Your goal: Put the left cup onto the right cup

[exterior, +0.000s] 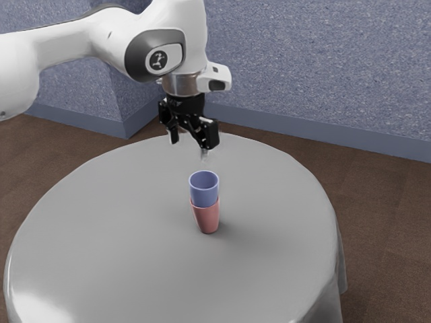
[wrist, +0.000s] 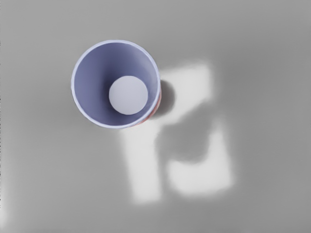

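So in the exterior view the blue cup [exterior: 203,187] is sitting nested in the pink cup [exterior: 207,217], upright, roughly mid-desk, with the blue rim poking out above the pink one. Looks to me like the stack is basically done. The tool [exterior: 191,142] hangs above and a bit to the far side of the cups, fingers spread and nothing between them, so it's open and empty, which makes sense if the cup is meant to stand on its own. The arm [exterior: 101,33] comes in from the exterior view's left. The desk [exterior: 101,235] is round with a plain grey cover, and there's a speckled blue-grey wall [exterior: 323,54] and a brown wood floor [exterior: 384,202] behind. In the wrist view I'm looking straight down into the blue cup [wrist: 115,83], a sliver of pink cup [wrist: 156,104] peeking past its rim, with soft shadows on the grey desk [wrist: 262,58] beside it.
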Robot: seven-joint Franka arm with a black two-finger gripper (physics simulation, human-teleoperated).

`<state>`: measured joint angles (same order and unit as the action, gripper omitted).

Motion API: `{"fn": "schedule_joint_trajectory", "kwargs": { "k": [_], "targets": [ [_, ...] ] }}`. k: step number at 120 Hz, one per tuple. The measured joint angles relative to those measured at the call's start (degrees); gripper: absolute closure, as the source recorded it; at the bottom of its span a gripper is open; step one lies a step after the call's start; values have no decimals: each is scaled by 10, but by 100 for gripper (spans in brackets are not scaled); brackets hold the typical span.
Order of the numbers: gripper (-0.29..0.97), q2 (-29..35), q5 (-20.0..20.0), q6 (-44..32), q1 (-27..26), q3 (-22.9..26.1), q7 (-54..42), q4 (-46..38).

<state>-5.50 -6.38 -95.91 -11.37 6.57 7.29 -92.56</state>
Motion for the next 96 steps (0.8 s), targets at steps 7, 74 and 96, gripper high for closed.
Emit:
{"fn": "schedule_joint_trajectory", "kwargs": {
  "k": [7, 74, 96],
  "targets": [
    [1, 7, 5, 10, -1, -2, -1, -1],
    [0, 40, 41, 63, -16, -83, -7, -15],
    [0, 42, 43, 65, -15, -86, -12, -15]
  ]
}}
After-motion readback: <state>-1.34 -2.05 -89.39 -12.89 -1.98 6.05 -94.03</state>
